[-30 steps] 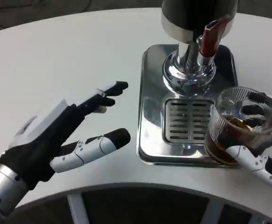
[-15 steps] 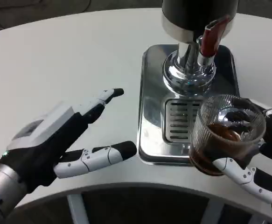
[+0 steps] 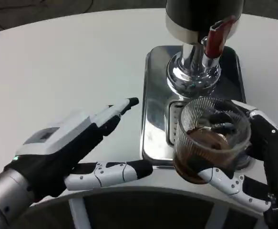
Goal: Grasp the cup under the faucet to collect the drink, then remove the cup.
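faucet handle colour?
Red, on the faucet handle above the chrome spout; it shows best in the head view.

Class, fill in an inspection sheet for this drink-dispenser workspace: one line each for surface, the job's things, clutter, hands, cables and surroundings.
Surface: white table, round edge.
Job's things: ribbed glass cup holding dark drink, over the steel drip tray; dispenser with red tap lever behind.
Clutter: nothing seen.
Hands: right hand grips the cup; left hand holds nothing, fingers apart.
Cables: dark ones on the floor at top left.
Surroundings: dark floor beyond the table.
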Robot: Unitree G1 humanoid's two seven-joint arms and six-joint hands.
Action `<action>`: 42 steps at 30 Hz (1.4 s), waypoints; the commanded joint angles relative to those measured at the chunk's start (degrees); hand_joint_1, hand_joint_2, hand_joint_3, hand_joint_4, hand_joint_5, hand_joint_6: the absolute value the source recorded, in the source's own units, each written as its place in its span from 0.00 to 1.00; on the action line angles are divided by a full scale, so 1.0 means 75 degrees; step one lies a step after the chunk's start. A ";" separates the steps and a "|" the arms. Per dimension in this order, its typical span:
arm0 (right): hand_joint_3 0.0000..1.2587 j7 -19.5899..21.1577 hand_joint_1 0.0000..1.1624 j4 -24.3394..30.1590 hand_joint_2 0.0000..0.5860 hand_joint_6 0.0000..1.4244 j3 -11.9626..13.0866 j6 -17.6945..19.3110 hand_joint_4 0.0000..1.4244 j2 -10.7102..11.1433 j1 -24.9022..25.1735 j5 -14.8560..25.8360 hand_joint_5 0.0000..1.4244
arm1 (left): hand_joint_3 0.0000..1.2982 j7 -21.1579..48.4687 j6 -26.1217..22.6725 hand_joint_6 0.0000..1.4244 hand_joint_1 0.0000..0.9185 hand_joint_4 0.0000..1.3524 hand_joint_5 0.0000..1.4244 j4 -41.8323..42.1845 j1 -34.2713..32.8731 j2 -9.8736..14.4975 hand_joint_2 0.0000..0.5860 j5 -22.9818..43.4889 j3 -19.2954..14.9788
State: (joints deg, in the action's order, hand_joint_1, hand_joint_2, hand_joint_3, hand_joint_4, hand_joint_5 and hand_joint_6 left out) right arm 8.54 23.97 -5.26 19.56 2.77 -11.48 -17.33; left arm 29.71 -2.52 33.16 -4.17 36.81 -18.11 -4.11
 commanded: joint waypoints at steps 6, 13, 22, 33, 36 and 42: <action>0.69 -0.0255 0.73 0.0277 0.30 0.79 -0.0157 0.0321 0.70 0.0078 0.0054 0.0020 0.87 | 0.00 0.0253 -0.0070 0.05 0.00 0.00 0.00 0.0490 0.0303 0.0287 0.14 -0.0092 -0.0076; 0.70 -0.0473 0.73 0.0304 0.31 0.80 -0.0318 0.0346 0.71 0.0154 0.0192 -0.0014 0.87 | 0.00 0.0467 -0.0309 0.00 0.00 0.00 0.00 0.0981 0.0718 0.0515 0.14 -0.0223 -0.0395; 0.70 -0.0714 0.74 0.0374 0.31 0.80 -0.0409 0.0295 0.71 0.0292 0.0217 0.0035 0.87 | 0.00 0.0605 -0.0317 0.00 0.00 0.00 0.00 0.1316 0.1290 0.0664 0.14 -0.0204 -0.0974; 0.70 -0.0833 0.74 0.0537 0.31 0.81 -0.0546 0.0231 0.71 0.0262 0.0112 -0.0017 0.88 | 0.00 0.0618 0.0091 0.00 0.00 0.00 0.00 0.1544 0.1899 0.0716 0.14 -0.0134 -0.1536; 0.70 -0.0856 0.74 0.0564 0.31 0.82 -0.0582 0.0221 0.71 0.0267 0.0103 -0.0037 0.88 | 0.00 0.0638 0.0198 0.00 0.00 0.00 0.00 0.1570 0.2070 0.0708 0.14 -0.0050 -0.1677; 0.70 -0.0925 0.74 0.0593 0.31 0.82 -0.0658 0.0175 0.71 0.0276 0.0075 -0.0043 0.88 | 0.00 0.0667 0.0350 0.00 0.00 0.00 0.00 0.1567 0.2339 0.0697 0.14 0.0095 -0.1920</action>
State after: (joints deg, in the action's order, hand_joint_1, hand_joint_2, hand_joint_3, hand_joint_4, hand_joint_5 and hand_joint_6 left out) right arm 1.60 26.66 -9.60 19.58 5.15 -10.62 -18.09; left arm 33.79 -0.80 44.37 12.11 41.68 -18.16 -17.54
